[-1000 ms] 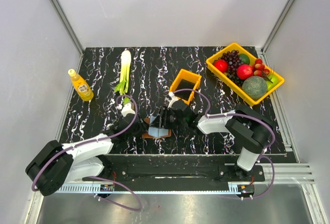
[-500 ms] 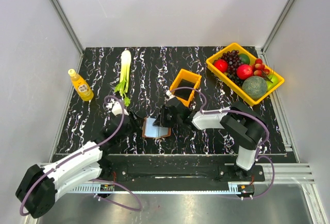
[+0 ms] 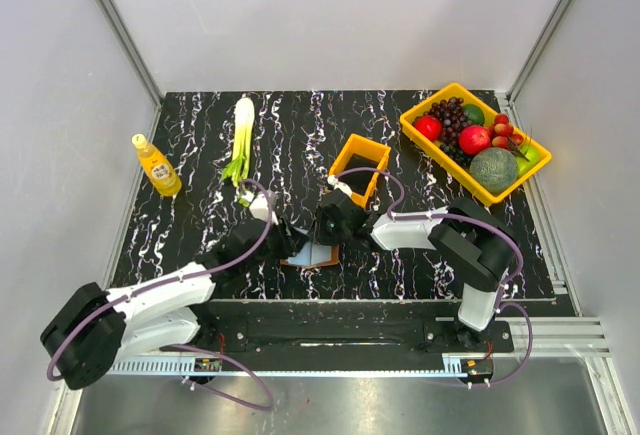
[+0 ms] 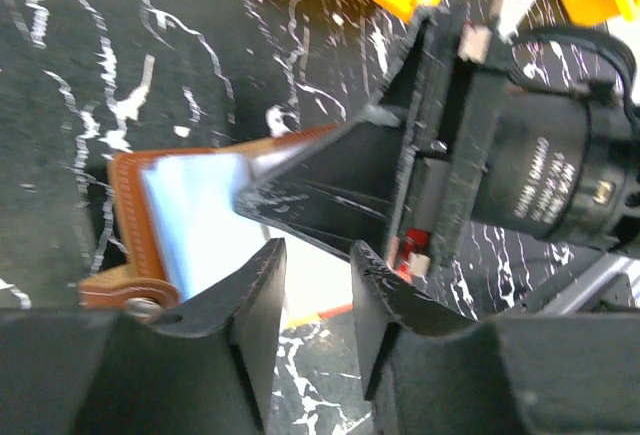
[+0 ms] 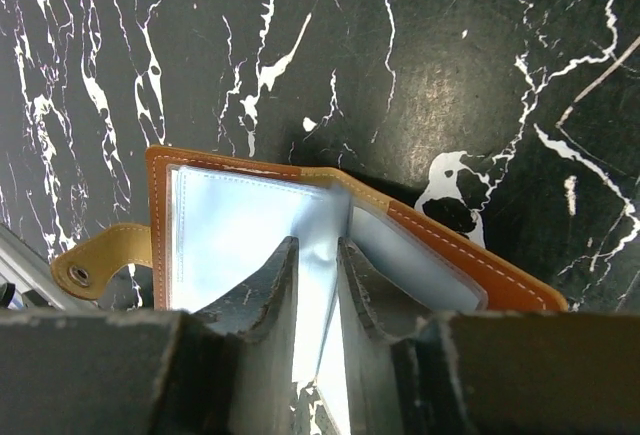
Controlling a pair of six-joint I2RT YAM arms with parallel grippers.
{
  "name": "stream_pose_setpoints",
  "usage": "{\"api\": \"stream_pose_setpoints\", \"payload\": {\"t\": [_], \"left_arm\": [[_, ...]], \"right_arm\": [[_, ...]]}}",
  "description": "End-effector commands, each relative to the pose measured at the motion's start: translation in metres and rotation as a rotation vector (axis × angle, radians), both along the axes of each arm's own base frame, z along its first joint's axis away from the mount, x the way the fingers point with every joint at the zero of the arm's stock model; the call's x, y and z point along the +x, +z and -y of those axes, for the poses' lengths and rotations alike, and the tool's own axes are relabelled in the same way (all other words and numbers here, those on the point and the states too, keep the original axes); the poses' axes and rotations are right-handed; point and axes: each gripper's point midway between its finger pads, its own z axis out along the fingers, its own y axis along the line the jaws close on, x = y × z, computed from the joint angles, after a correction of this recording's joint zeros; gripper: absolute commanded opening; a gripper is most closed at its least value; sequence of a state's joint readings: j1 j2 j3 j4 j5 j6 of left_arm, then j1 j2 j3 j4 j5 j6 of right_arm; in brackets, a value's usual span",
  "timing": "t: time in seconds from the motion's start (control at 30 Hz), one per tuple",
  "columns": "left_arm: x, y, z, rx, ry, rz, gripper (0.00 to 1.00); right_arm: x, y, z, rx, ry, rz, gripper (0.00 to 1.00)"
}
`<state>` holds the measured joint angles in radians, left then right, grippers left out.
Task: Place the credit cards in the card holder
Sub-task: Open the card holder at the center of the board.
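The card holder (image 5: 230, 225) is being shown spread open at 7 o'clock of the orange bin (image 3: 360, 166) — long axis running 9 to 3 from above, snap strap (image 5: 100, 255) pointing toward 8 in the right wrist view. Tan leather, white stitching and pale blue sleeves are being displayed; print on a motor housing (image 4: 540, 170) cannot be read. The right gripper (image 5: 318, 251) is being seen nearly closed astride a raised sleeve — whether pinching cannot be told — the left gripper (image 4: 315, 260) slightly parted.

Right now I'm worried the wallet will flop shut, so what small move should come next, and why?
Probably ease the left hand forward to pin the strap-side flap of the wallet. It lies open, the right hand straddles a pale sheet at its fold, and the left hand is open close to that flap.
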<state>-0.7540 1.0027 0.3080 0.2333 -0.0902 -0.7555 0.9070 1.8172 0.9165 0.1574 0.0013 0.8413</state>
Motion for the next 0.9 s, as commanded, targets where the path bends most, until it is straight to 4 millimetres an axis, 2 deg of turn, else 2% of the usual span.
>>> {"api": "stream_pose_setpoints", "payload": {"t": [0.0,0.07,0.23,0.37,0.5,0.7,0.77,0.87], "left_arm": [[0.004,0.023,0.025,-0.017,-0.035,0.053,0.39],[0.005,0.009,0.025,0.022,-0.011,0.011,0.4],[-0.001,-0.02,0.015,0.114,0.063,-0.047,0.52],[-0.008,-0.026,0.017,0.15,0.069,-0.044,0.57],[-0.018,-0.031,0.016,0.133,0.081,-0.019,0.57],[-0.026,-0.034,0.016,0.126,0.058,0.03,0.45],[-0.028,-0.038,0.016,0.122,0.048,0.033,0.34],[-0.03,-0.043,0.016,0.137,0.035,0.033,0.32]], "right_arm": [[0.008,0.011,0.004,-0.018,-0.044,0.034,0.29],[0.008,0.011,0.005,-0.015,-0.047,0.034,0.31],[0.009,0.011,0.008,-0.023,-0.06,0.034,0.36],[0.01,0.012,0.008,-0.03,-0.064,0.04,0.38],[0.011,0.012,0.008,-0.026,-0.066,0.036,0.39],[0.015,0.013,0.011,-0.024,-0.077,0.031,0.4],[0.017,0.015,0.013,-0.021,-0.082,0.032,0.4],[0.019,0.016,0.015,-0.015,-0.081,0.028,0.38]]}}
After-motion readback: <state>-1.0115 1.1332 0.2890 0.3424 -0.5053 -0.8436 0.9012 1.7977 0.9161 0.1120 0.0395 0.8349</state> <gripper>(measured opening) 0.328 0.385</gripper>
